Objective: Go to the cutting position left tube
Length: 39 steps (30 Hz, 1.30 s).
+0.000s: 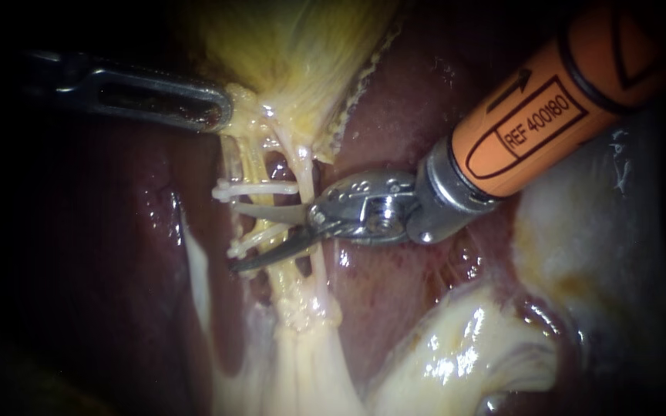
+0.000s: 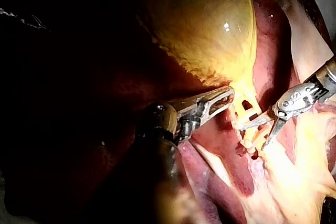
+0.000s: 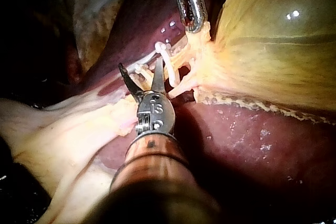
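In the endoscope view the left instrument [image 1: 221, 108] comes in dark and flat. Its jaws lie close together, pinching the yellow fringe at the lower end of the gallbladder [image 1: 294, 46]. From there the left tube [image 1: 248, 166] and the right tube [image 1: 302, 166] run down over the liver [image 1: 395, 293]. Three white clips cross the left tube, an upper clip [image 1: 260, 187] and two lower clips [image 1: 254, 239].

The right instrument [image 1: 235, 237] holds its two blades wide apart. One blade lies over the left tube between the clips and the other lies at the lower clips. Whether either blade touches the tube cannot be told. Its orange sleeve [image 1: 533, 115] carries black printing.

The left wrist view adds the full, rounded body of the gallbladder [image 2: 210, 19], which the endoscope view cuts off. It also shows the left instrument [image 2: 228, 97] closed on the gallbladder's narrow end, with the right instrument [image 2: 252, 137] spread beside it. The clips are hard to make out here.

The right wrist view shows the right instrument [image 3: 140, 62] from behind, its blades forked. The upper clip is just beside one blade, and the left instrument [image 3: 193, 24] is beyond.
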Available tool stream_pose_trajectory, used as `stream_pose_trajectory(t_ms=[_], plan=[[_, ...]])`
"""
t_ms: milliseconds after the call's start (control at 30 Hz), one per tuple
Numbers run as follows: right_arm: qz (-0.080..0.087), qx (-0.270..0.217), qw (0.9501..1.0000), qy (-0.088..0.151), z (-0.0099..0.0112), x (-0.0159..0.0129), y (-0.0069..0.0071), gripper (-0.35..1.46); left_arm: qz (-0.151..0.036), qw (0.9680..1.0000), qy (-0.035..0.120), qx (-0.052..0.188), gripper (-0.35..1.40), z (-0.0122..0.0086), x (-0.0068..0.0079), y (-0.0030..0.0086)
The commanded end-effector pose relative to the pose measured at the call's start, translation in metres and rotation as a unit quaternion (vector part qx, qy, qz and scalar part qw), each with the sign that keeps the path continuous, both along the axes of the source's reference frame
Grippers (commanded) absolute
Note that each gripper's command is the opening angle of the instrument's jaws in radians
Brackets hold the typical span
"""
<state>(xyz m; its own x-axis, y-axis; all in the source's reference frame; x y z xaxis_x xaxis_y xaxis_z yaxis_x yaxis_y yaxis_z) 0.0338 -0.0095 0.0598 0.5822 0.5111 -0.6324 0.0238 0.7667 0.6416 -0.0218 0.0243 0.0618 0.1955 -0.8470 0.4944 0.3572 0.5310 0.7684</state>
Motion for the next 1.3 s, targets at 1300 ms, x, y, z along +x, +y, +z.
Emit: stream_pose_trajectory(t_ms=[1300], plan=[[-0.004,0.050,0.9983,-0.030,0.0001,-0.0054,0.0023,1.16,0.001,1.0000,0.000,0.000,-0.35,0.0002,0.0003,-0.0001]])
